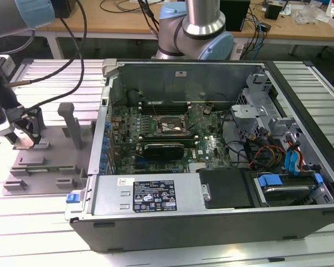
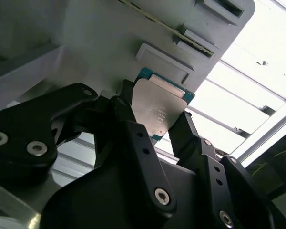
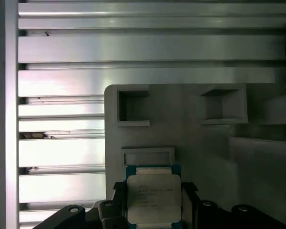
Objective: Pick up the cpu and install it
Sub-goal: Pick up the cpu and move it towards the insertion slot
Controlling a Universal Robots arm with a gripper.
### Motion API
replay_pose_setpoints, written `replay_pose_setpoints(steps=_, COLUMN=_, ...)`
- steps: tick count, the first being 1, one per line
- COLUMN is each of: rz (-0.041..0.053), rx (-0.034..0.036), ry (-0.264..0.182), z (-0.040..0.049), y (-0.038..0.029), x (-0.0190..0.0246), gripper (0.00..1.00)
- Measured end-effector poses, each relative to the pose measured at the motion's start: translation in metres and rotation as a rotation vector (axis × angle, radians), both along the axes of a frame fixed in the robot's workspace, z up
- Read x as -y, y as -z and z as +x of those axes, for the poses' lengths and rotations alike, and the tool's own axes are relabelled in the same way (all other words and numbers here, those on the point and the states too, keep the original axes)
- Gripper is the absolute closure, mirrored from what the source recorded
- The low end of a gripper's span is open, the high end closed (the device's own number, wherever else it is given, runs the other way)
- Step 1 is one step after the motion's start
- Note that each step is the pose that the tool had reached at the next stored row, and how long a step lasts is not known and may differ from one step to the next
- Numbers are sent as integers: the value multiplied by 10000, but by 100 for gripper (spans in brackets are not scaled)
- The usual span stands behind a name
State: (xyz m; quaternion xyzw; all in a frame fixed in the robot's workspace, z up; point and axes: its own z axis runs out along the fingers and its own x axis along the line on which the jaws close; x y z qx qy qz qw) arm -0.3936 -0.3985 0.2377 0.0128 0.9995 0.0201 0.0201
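Gripper point(image 1: 22, 136) low over grey tray point(image 1: 50, 161), toward the counter's point(image 1: 39, 233) edge on the exterior view's left, just beside the open computer case point(image 1: 156, 194). In both wrist views: fingers point(image 2: 128, 119) clamped on two opposite edges of the cpu point(image 2: 159, 107) point(image 3: 154, 198), silver top up, green rim showing. Cannot tell whether lifted clear of the tray or touching it. Socket point(image 1: 168, 125) inside the case, well apart from the gripper.
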Motion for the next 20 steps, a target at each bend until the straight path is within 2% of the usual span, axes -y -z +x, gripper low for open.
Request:
replay_pose_setpoints(steps=3, rz=-1, rx=-1, ry=0, z=0, y=-94, x=0, gripper=45)
replay_pose_setpoints(steps=20, rz=1, rx=0, ry=0, z=0, y=-419, x=0, gripper=45)
